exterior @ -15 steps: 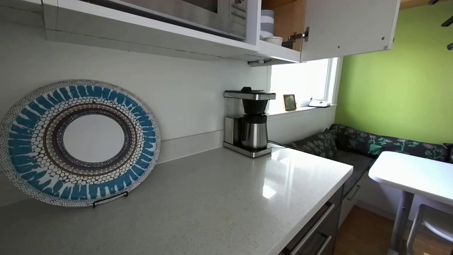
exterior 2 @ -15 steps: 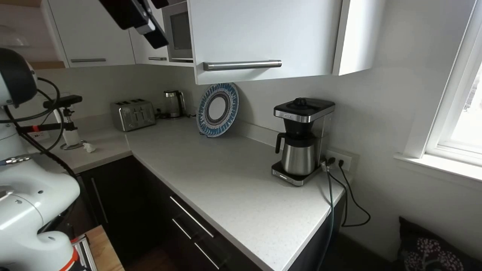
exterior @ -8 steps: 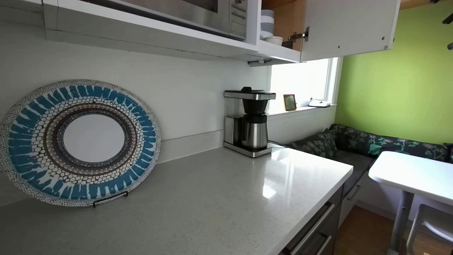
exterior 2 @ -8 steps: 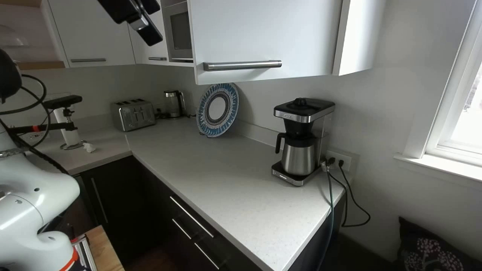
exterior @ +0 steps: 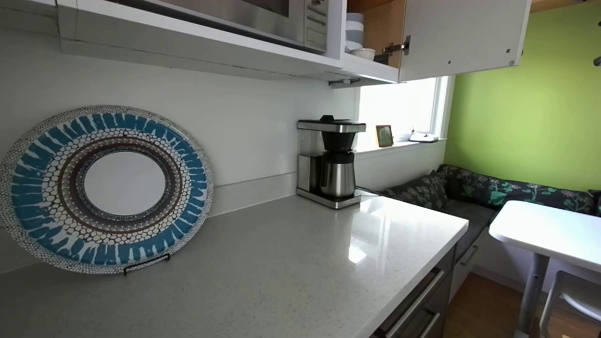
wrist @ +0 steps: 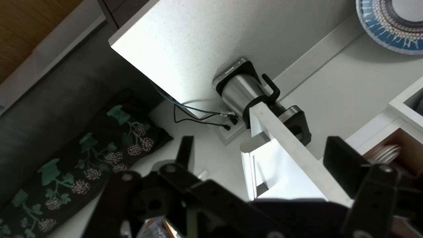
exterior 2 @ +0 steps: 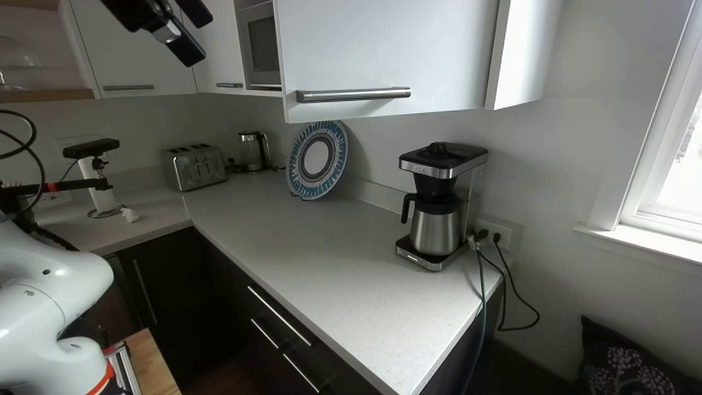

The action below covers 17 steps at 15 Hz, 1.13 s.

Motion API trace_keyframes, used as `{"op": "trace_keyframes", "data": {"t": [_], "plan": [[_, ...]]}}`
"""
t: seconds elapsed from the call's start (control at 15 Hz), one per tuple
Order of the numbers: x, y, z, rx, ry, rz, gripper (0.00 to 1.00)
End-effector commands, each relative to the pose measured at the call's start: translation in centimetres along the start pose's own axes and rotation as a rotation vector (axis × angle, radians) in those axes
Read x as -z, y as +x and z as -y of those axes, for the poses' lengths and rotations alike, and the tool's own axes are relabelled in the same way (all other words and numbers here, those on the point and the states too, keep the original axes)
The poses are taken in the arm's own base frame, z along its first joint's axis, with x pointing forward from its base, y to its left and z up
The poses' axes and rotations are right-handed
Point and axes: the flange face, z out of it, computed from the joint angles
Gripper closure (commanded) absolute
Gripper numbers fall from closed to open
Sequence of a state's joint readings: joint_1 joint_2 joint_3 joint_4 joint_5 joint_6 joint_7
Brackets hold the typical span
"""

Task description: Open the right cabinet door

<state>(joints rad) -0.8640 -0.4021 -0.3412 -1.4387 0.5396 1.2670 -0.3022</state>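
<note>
While the right door stood open, the hand (spread, empty) had drawn farther off; opening seemed finished.

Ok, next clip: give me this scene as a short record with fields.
Task object: right cabinet door, swung open
Door hardware: bar handle, not held
End effector: gripper, open, apart from the bar handle
Cabinet interior: light-brown wood panel, stacked dishes, small white bowl
Small appliances: coffee maker with steel carafe, toaster, kettle
Task status: opening appears done
</note>
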Motion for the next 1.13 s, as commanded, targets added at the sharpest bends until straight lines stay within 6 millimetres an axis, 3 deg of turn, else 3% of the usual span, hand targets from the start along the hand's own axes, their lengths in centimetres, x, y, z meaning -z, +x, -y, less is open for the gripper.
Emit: {"op": "trace_keyframes", "data": {"t": [0.0, 0.4, 0.47, 1.07], "plan": [[-0.3, -2.3, 0.3, -0.06, -0.029, -0.031, 0.0], [-0.6, -3.7, 1.2, -0.102, -0.053, -0.066, 0.0], [0.0, -2.6, 1.2, -0.082, -0.054, -0.057, 0.0], [-0.4, -3.2, 1.3, -0.089, -0.046, -0.06, 0.0]]}}
